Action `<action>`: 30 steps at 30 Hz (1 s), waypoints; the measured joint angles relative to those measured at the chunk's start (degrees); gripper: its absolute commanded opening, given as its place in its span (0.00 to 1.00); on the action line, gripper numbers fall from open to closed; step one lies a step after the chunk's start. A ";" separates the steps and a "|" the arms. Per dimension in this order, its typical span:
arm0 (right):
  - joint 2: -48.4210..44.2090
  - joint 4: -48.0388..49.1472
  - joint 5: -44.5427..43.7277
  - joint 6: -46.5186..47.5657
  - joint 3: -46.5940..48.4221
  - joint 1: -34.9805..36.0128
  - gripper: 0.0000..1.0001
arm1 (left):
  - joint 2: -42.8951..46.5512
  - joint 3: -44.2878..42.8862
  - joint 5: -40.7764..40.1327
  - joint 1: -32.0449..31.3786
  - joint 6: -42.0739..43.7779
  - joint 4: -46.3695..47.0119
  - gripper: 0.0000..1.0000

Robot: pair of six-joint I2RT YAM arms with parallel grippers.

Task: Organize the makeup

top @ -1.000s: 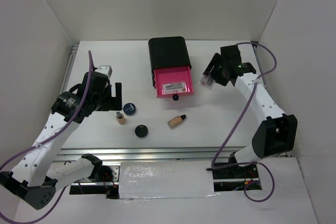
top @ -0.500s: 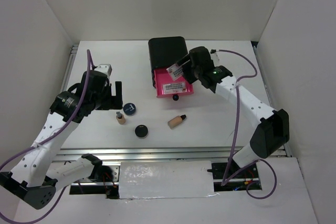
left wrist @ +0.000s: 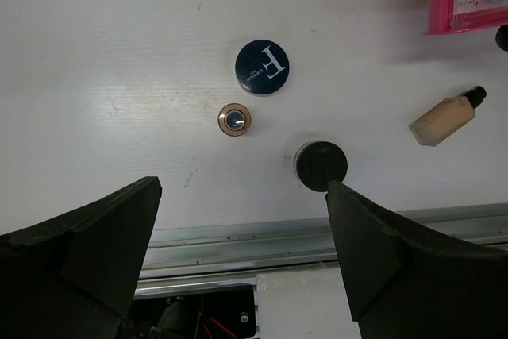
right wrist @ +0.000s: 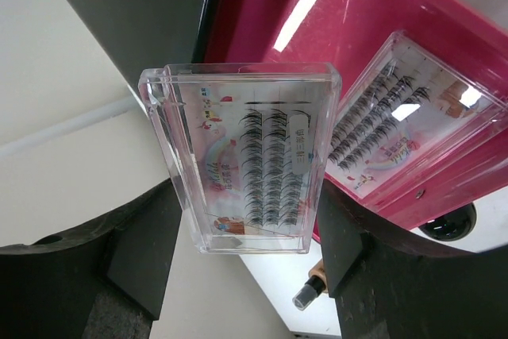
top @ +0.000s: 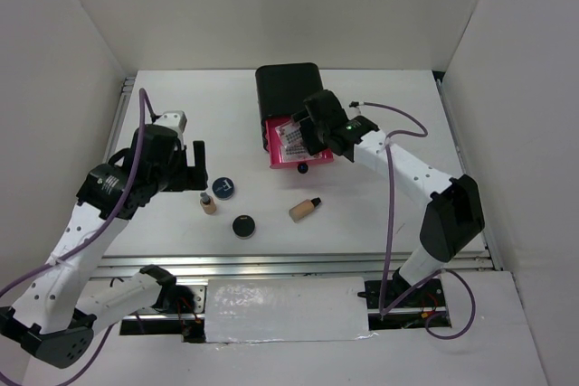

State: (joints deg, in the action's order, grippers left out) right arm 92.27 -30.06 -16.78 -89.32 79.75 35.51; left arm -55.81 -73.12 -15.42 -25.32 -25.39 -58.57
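My right gripper [top: 298, 136] is shut on a flat clear printed case of lashes [right wrist: 246, 156] and holds it tilted over the open pink drawer [top: 312, 156] of the black box [top: 289, 88]. A second case [right wrist: 397, 121] lies flat in that drawer [right wrist: 317, 13]. My left gripper [top: 195, 165] is open and empty above the table. Below it in the left wrist view are the blue-lidded compact [left wrist: 262, 67], an upright beige bottle [left wrist: 234, 120], the black compact [left wrist: 321, 165] and a lying beige bottle [left wrist: 446, 115]. My left gripper [left wrist: 246, 267] is wide open.
The drawer's black knob [right wrist: 448, 224] faces the lying bottle [top: 306, 210]. The blue compact [top: 223, 189], upright bottle [top: 208, 203] and black compact [top: 242, 225] cluster left of centre. A metal rail [left wrist: 317, 236] runs along the near edge. White walls enclose the table.
My right arm has swung left from the table's right side to over the pink drawer, carrying the case. My left arm has shifted only slightly.
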 measured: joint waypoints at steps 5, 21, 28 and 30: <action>0.70 -0.94 -0.26 -0.61 1.66 0.48 0.86 | 0.33 0.02 -0.39 0.00 0.00 -0.13 0.99; 0.31 -1.55 -1.84 0.81 3.98 0.63 0.86 | 0.33 0.02 -1.42 0.00 0.20 -0.50 0.99; -15.37 1.29 0.04 2.71 -16.00 0.83 0.00 | 0.28 -0.02 -3.78 0.00 0.11 -1.75 1.00; -20.28 1.70 0.68 2.14 -22.03 0.96 0.00 | 0.04 -0.07 -4.26 0.00 -0.07 -1.92 0.99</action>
State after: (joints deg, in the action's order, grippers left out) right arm 71.99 -28.36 -16.10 -87.18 57.71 36.47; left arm -55.77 -73.19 -19.68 -25.32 -25.45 -60.49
